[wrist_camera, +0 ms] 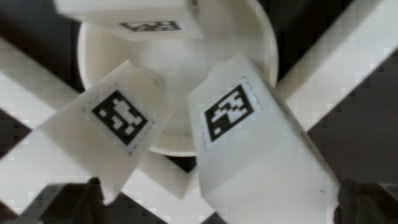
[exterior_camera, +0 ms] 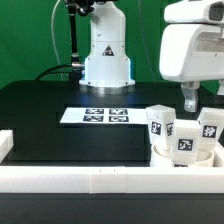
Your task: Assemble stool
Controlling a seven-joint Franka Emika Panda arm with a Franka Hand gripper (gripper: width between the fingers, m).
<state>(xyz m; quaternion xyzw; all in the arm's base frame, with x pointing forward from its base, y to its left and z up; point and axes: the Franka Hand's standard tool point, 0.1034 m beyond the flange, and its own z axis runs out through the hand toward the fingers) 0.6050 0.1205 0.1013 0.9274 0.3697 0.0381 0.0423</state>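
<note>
Robotics lab, green backdrop (exterior_camera: 30,40), black table (exterior_camera: 60,110), white robot arm base (exterior_camera: 106,55), marker board (exterior_camera: 96,116)

1. the stool legs (exterior_camera: 183,132) look like smooth white plastic, each with a matt black-and-white tag.
2. the round seat (wrist_camera: 178,90) is the same plain white plastic, faintly sheened.
3. the table (exterior_camera: 60,135) top is matt black.
4. the marker board (exterior_camera: 97,116) looks flat and paper-like.
5. the border rail (exterior_camera: 100,181) and the arm's shell (exterior_camera: 195,45) are glossy white plastic.
</note>
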